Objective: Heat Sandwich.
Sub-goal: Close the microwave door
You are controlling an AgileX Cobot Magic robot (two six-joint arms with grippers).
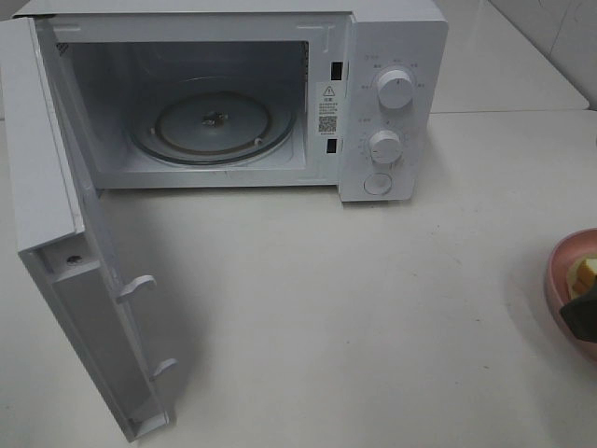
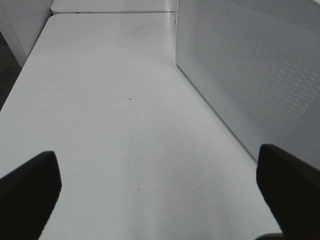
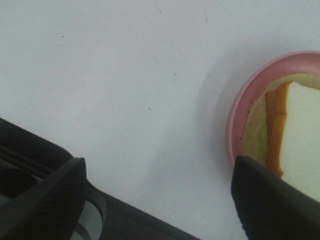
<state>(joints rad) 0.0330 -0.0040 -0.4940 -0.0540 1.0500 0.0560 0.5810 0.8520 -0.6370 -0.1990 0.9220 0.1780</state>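
Note:
The sandwich (image 3: 300,130), white bread with an orange-brown crust, lies on a round pink plate (image 3: 250,95). In the exterior view the plate (image 1: 560,271) is cut off by the right edge of the picture. My right gripper (image 3: 157,162) stands open beside the plate. One dark finger (image 3: 275,200) hangs over the plate's near rim, and the other is over the dark equipment at the table's edge. Only a dark bit of a finger (image 1: 583,315) shows in the exterior view. My left gripper (image 2: 157,155) is open over bare table with nothing between its fingers. It does not show in the exterior view.
The white microwave (image 1: 392,93) stands at the back of the table. Its door (image 1: 56,233) is swung wide open to the left, and the glass turntable (image 1: 213,126) inside is bare. A perforated white panel (image 2: 250,65) of the microwave stands close beside the left gripper.

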